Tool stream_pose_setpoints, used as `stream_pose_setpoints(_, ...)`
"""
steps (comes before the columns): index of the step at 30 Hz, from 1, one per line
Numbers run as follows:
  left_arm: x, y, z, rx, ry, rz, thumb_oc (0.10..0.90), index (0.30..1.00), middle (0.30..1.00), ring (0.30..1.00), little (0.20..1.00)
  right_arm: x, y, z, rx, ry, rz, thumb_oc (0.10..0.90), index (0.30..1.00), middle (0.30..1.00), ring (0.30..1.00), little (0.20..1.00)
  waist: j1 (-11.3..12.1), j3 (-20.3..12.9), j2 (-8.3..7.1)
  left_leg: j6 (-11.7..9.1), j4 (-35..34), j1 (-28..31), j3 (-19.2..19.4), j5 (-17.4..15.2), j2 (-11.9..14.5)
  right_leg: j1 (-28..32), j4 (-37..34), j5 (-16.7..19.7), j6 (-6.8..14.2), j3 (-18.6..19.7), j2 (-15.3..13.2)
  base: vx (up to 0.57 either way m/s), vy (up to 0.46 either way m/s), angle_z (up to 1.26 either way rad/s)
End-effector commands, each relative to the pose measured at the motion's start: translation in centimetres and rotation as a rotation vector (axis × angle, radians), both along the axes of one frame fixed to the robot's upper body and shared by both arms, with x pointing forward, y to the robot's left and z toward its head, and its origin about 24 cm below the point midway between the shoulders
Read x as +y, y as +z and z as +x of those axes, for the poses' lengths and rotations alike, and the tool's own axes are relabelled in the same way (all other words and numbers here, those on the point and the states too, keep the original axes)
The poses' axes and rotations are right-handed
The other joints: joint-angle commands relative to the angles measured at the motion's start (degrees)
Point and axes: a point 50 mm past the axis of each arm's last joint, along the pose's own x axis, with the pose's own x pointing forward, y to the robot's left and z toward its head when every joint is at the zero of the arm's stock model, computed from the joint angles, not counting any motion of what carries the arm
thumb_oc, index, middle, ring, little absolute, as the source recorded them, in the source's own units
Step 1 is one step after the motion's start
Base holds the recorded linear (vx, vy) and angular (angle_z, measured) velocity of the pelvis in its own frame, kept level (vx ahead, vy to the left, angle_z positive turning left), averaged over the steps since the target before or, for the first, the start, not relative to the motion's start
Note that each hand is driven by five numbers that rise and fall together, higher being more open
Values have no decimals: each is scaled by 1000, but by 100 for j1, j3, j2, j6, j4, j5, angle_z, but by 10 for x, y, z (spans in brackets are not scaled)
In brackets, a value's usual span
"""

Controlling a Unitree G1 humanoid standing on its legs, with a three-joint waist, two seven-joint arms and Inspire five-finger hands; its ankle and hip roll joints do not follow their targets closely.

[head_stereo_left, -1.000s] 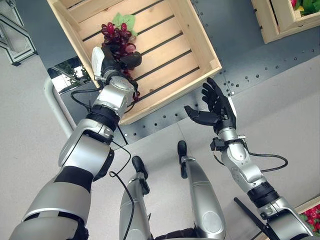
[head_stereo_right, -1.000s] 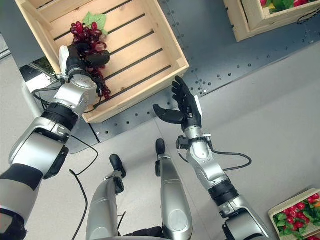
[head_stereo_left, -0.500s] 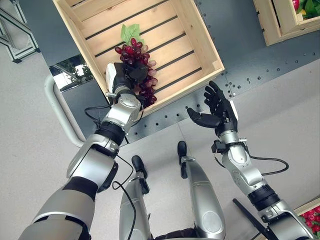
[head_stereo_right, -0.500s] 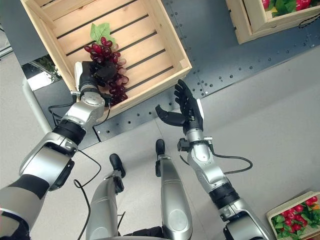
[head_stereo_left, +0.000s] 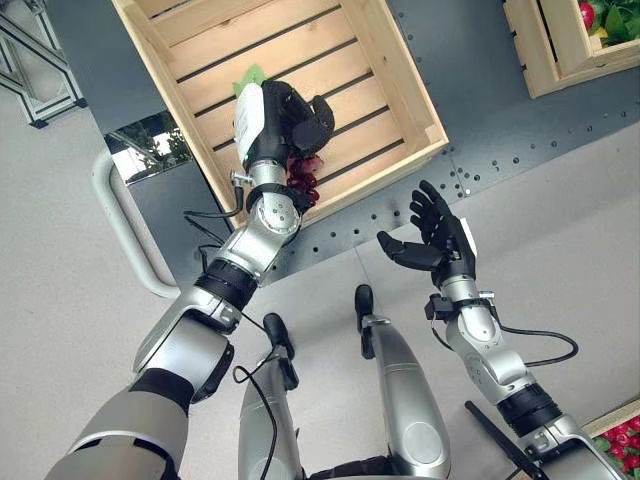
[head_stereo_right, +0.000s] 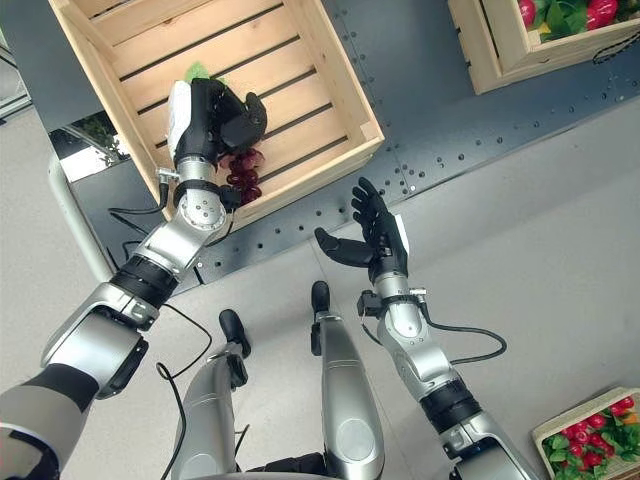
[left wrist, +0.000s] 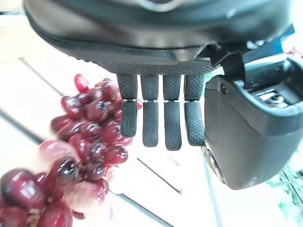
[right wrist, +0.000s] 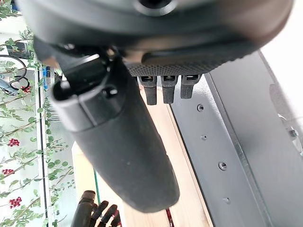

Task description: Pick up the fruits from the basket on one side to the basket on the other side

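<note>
A dark grey counter (head_stereo_left: 480, 110) with rows of small holes is seen. A slatted wooden crate (head_stereo_left: 390, 60) rests on it at the left, and a second wooden crate (head_stereo_left: 550, 55) is set far right.

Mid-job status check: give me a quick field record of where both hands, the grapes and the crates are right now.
Left hand: over the large slatted wooden crate, fingers closed.
Dark red grape bunch: beside the left hand's fingers, near the crate's near wall; not pinched between fingers and thumb in the left wrist view.
Right hand: open, empty, raised off the crate's near corner.
Second wooden crate: far right, holds red and green produce.
Grapes resting on slats: cannot tell.
</note>
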Motion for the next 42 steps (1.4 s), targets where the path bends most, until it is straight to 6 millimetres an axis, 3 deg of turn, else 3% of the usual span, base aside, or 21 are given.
stream_pose_setpoints(1, -6, 63, -17, -331, -27, 113, 800, 900, 900, 900, 900, 2, 56, -7, -298, 38, 70, 800, 900, 900, 900, 900, 60, -59, -141, 399, -42, -33, 462, 22, -228, 337, -438, 133, -49, 81, 253, 0, 0, 0)
stream_pose_setpoints(7, -7, 79, -24, -443, 14, 276, 800, 900, 900, 900, 900, -1, 54, -10, -298, 40, 65, 800, 900, 900, 900, 900, 43, -59, -129, 393, 16, -75, 481, 1, -214, 283, -383, 130, -48, 91, 248, 0, 0, 0)
stream_pose_setpoints(13, 2, 99, -29, -570, 168, 570, 800, 900, 900, 900, 900, -6, 52, -10, -291, 40, 56, 800, 900, 900, 900, 900, 25, -59, -83, 372, 72, -101, 488, -17, -200, 244, -331, 127, -53, 101, 229, 0, 0, 0)
stream_pose_setpoints(23, 64, 115, -21, -526, 668, 1289, 800, 900, 900, 900, 900, -20, 46, -13, -276, 56, 14, 800, 900, 900, 900, 900, -104, -59, 46, 306, 183, -81, 560, -64, -141, 211, -243, 109, -50, 106, 139, 2, 17, -2)
stream_pose_setpoints(30, 78, 104, -15, -457, 662, 1602, 800, 900, 900, 900, 900, -25, 47, -12, -282, 62, -11, 800, 900, 900, 900, 900, -134, -59, 127, 275, 265, -143, 595, -80, -133, 130, -169, 93, -62, 113, 70, 7, 39, -1)
stream_pose_setpoints(34, 88, 86, -10, -355, 586, 1772, 800, 900, 900, 900, 900, -28, 49, -10, -283, 56, -23, 800, 900, 900, 900, 900, -137, -59, 177, 268, 296, -212, 589, -88, -144, 72, -151, 87, -61, 105, 38, 6, 37, 3)
stream_pose_setpoints(42, 76, 62, -9, -411, 352, 1849, 800, 900, 900, 900, 900, -21, 52, -8, -284, 52, -23, 800, 900, 900, 900, 900, -93, -59, 176, 288, 319, -275, 557, -108, -146, 44, -145, 79, -40, 62, 23, 5, 5, 0)
